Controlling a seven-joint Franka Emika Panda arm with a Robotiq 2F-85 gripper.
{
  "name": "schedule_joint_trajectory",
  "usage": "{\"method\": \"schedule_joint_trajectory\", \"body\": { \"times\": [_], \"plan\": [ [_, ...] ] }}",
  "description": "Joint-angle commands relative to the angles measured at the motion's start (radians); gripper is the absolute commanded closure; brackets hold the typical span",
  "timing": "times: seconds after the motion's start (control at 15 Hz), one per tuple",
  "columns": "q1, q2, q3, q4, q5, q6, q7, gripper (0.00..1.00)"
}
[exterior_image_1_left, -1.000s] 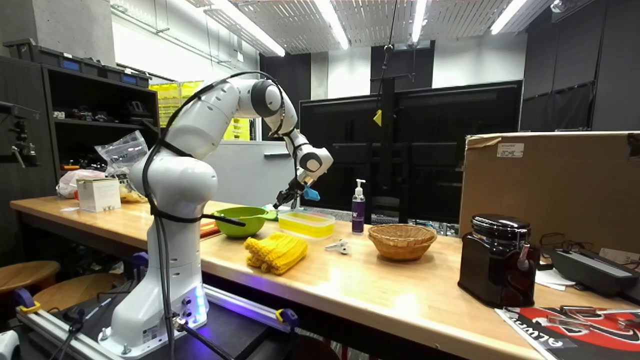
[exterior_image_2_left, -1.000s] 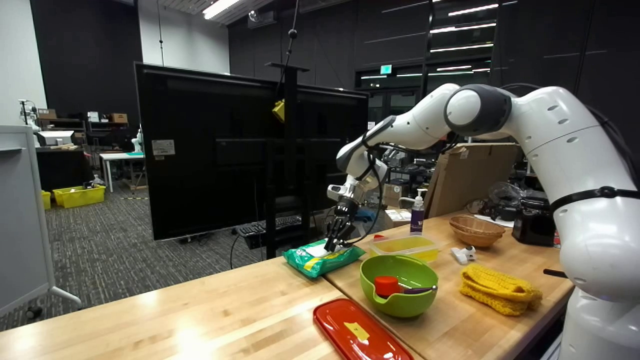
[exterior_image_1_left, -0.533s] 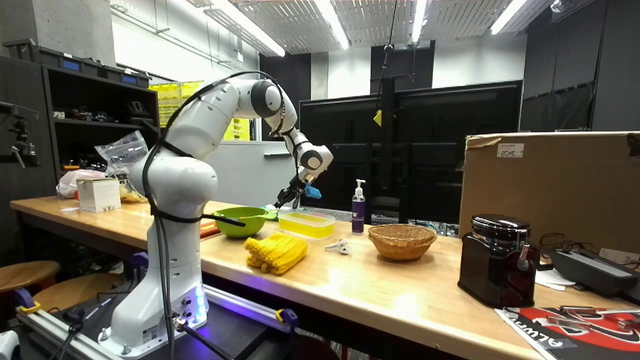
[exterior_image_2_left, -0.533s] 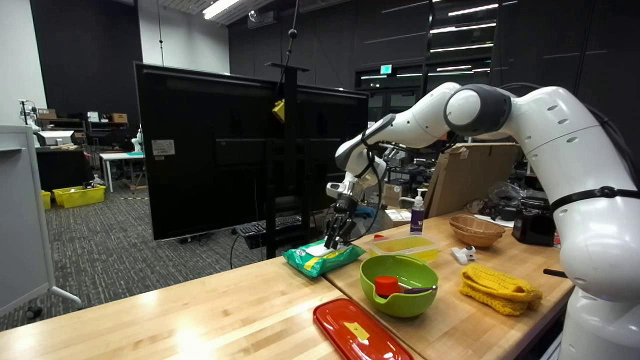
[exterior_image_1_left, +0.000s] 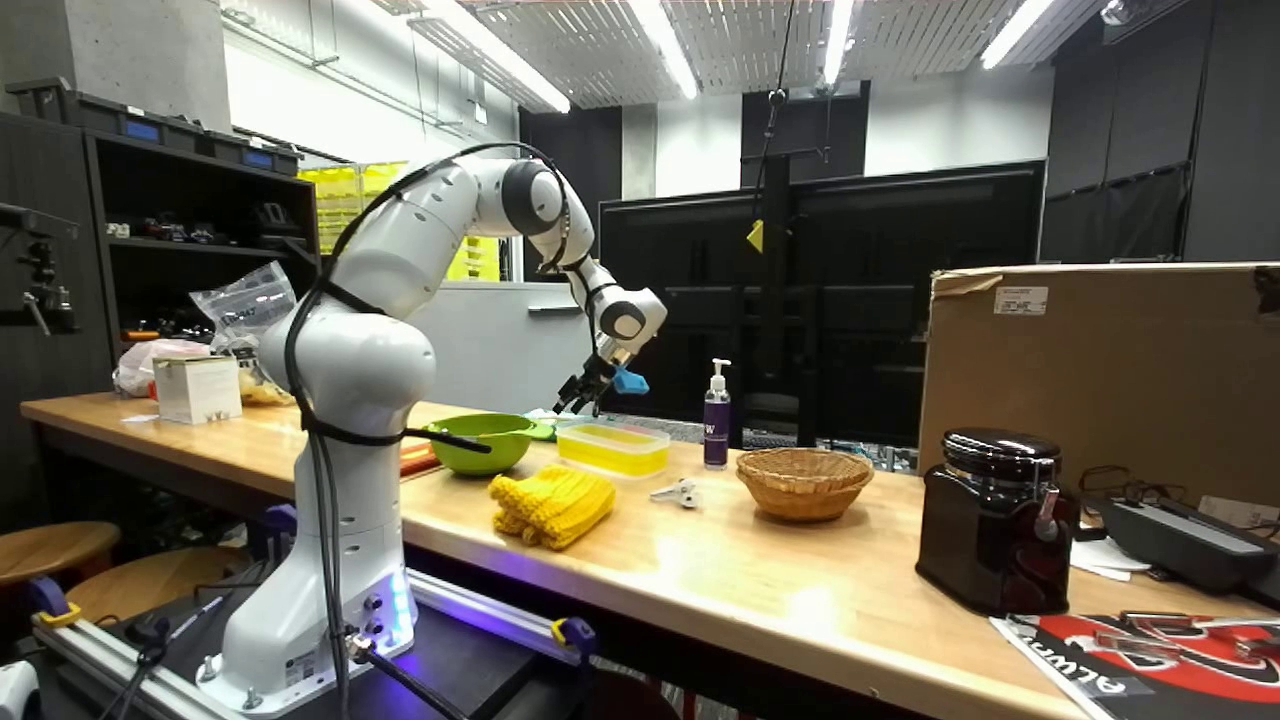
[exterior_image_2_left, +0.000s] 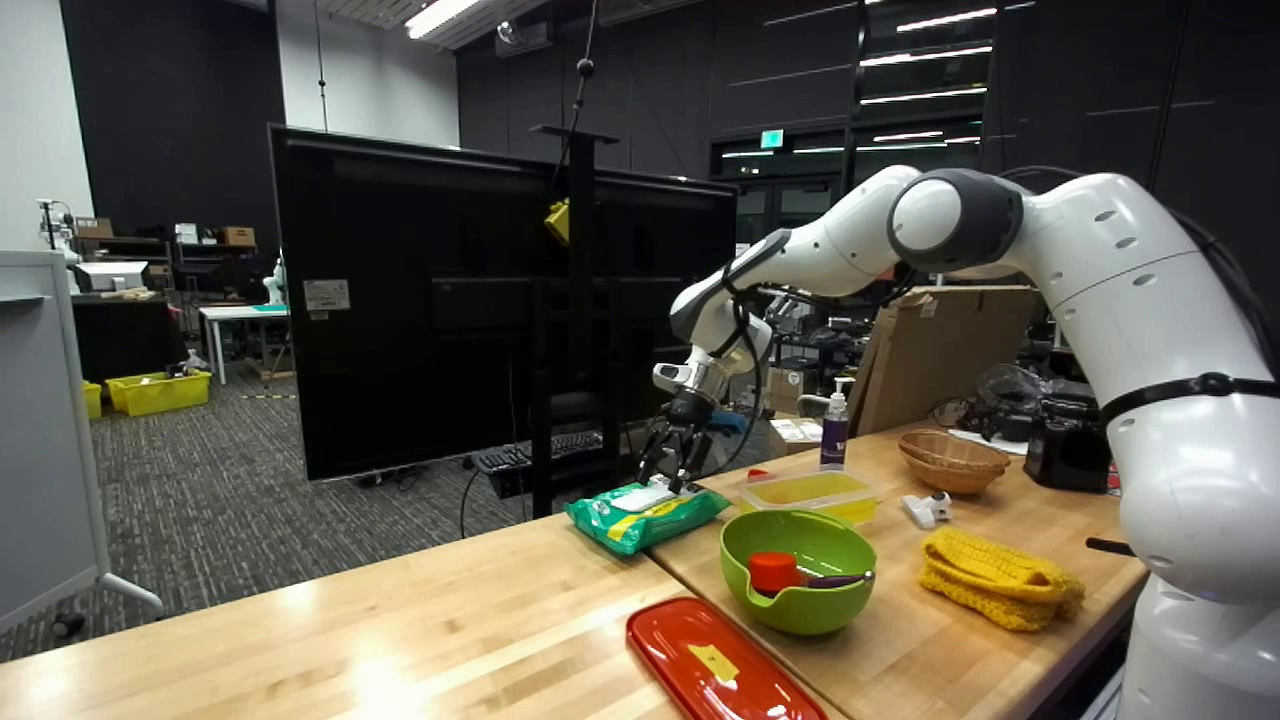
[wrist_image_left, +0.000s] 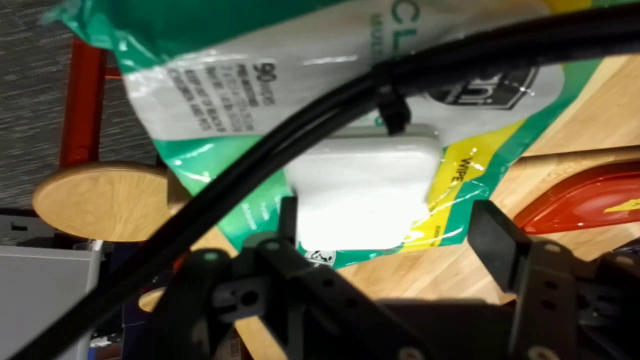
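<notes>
A green, white and yellow pack of wipes (wrist_image_left: 210, 90) lies flat on the wooden table, its printed face turned up. On it is a white lid (wrist_image_left: 365, 195), nearly rectangular. Directly over the lid my gripper (wrist_image_left: 384, 220) stands open, tilted down, with nothing gripped. One finger (wrist_image_left: 288, 220) is close beside the lid's edge; whether it touches cannot be told. The opposite finger (wrist_image_left: 492, 245) is well away from the lid, past the pack's yellow and green border. In an exterior view the fingertips of the gripper (exterior_image_2_left: 662, 478) hang low at the back of the pack (exterior_image_2_left: 630, 530).
A green bowl (exterior_image_2_left: 830, 610) holding a red item stands beside the pack, near a clear container of yellow contents (exterior_image_1_left: 612, 458). A red lid (exterior_image_2_left: 690, 625), yellow knitted cloth (exterior_image_1_left: 553, 505), pump bottle (exterior_image_1_left: 716, 425) and wicker basket (exterior_image_1_left: 805, 490) share the table. A black cable (wrist_image_left: 475, 52) crosses the wrist view.
The fingers were close together a second ago and have spread wide apart above the pack. The arm has barely shifted.
</notes>
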Motion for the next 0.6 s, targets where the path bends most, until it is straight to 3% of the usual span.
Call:
{"method": "schedule_joint_trajectory", "body": {
  "times": [0.0, 0.53],
  "plan": [
    [-0.012, -0.027, 0.020, -0.055, 0.052, 0.096, -0.015, 0.00],
    [0.002, -0.100, 0.024, -0.199, 0.159, 0.260, -0.012, 0.00]
  ]
}}
